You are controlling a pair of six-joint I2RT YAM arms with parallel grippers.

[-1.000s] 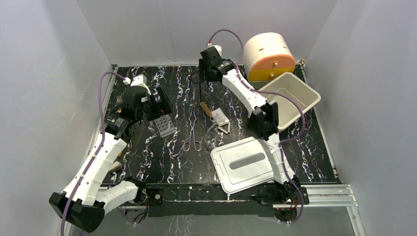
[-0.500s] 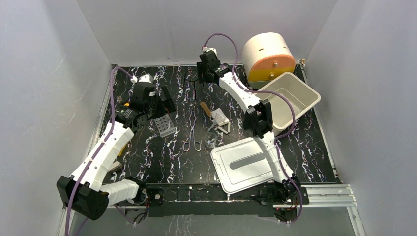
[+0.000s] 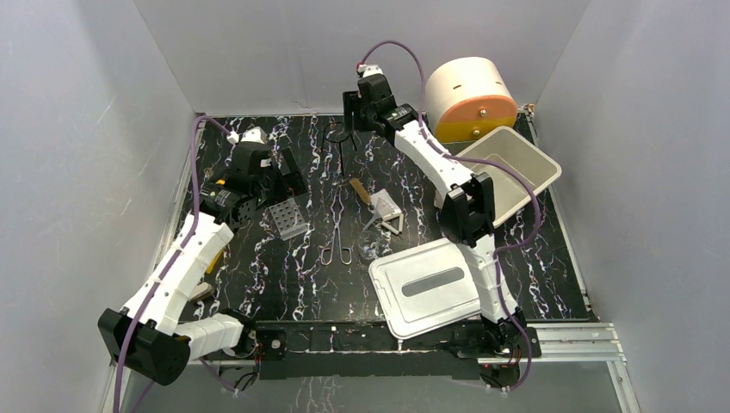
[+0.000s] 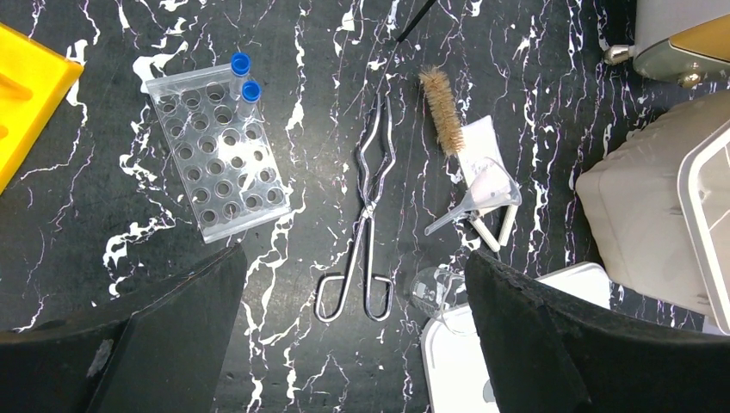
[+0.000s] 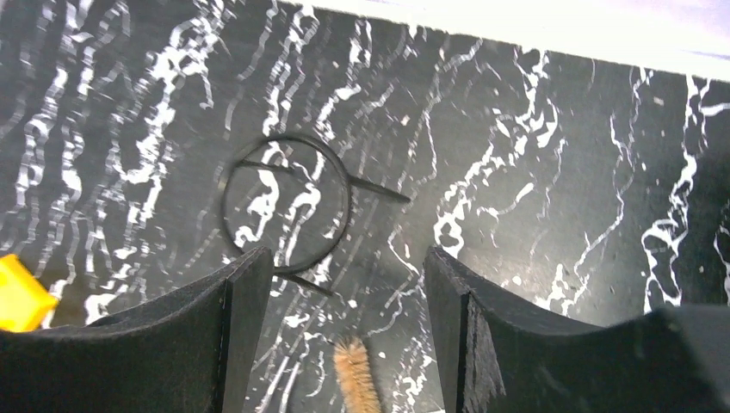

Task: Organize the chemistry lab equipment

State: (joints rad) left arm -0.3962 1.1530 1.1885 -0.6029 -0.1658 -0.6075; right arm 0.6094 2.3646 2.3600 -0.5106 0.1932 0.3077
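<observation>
The right arm has reached farther back, past the far end of the metal crucible tongs (image 4: 372, 185). Its right gripper (image 5: 344, 254) now hangs over the black wire loop (image 5: 293, 174), jaws drawn in a little yet apart and empty. That reads as lining up to lift the loop, so sorting looks barely begun. The left gripper (image 4: 353, 254) hovers left of the tongs, spread wide, holding nothing. The loop is thin dark wire, a ring held up on thin legs, standing on the white-veined black table (image 4: 103, 215). Left of the tongs stands the translucent perforated tube rack (image 4: 215, 155), with two blue-capped tubes (image 4: 245, 77) at its far corner. To the tongs' right lie a bristly tan brush (image 4: 442, 99), a clear funnel (image 4: 482, 194) and the white triangle (image 4: 491, 228).
</observation>
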